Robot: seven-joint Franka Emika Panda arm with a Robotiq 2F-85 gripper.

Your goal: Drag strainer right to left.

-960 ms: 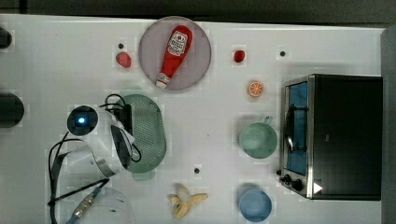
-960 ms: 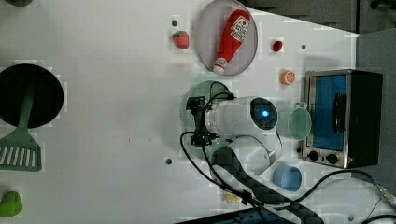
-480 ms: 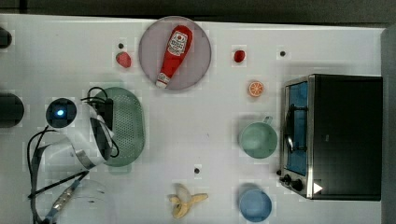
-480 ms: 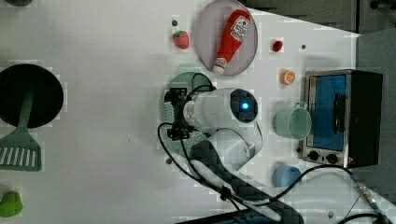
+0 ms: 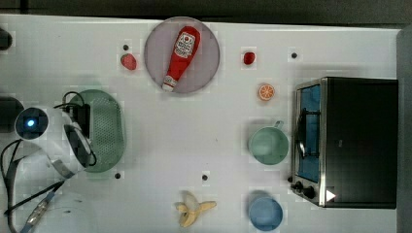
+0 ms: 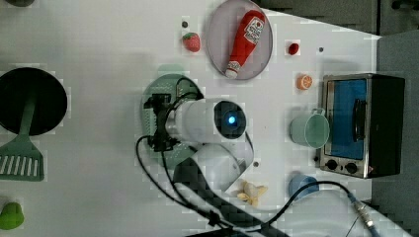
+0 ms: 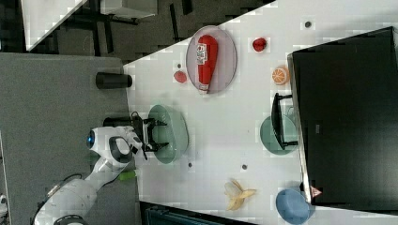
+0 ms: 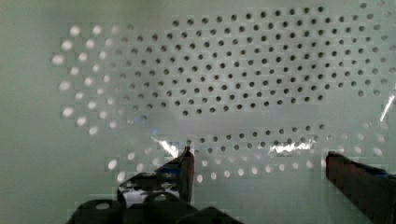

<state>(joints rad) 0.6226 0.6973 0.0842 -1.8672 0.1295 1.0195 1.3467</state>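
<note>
The strainer (image 5: 106, 130), a pale sage-green perforated oval basket, lies on the white table at the top view's left. My gripper (image 5: 83, 127) reaches down into it from the white arm beside it. The strainer's rim (image 6: 170, 85) shows past the gripper (image 6: 158, 123) in the left view. In the right view the gripper (image 7: 151, 133) stands over the strainer (image 7: 174, 133). The wrist view looks straight onto the dotted strainer floor (image 8: 243, 70). There the gripper (image 8: 259, 161) is open, its two fingertips (image 8: 187, 161) wide apart inside the basket with nothing between them.
A grey plate (image 5: 209, 58) with a ketchup bottle (image 5: 180, 56) sits at the back. A green mug (image 5: 268, 144), toaster oven (image 5: 350, 141), blue bowl (image 5: 265, 212) and banana (image 5: 193, 211) lie to the top view's right. A black pan (image 6: 29, 101) and spatula (image 6: 20, 160) show in the left view.
The arm and the strainer have slid together toward the top view's left, away from the mug. The fingers have stayed wide apart inside the basket.
</note>
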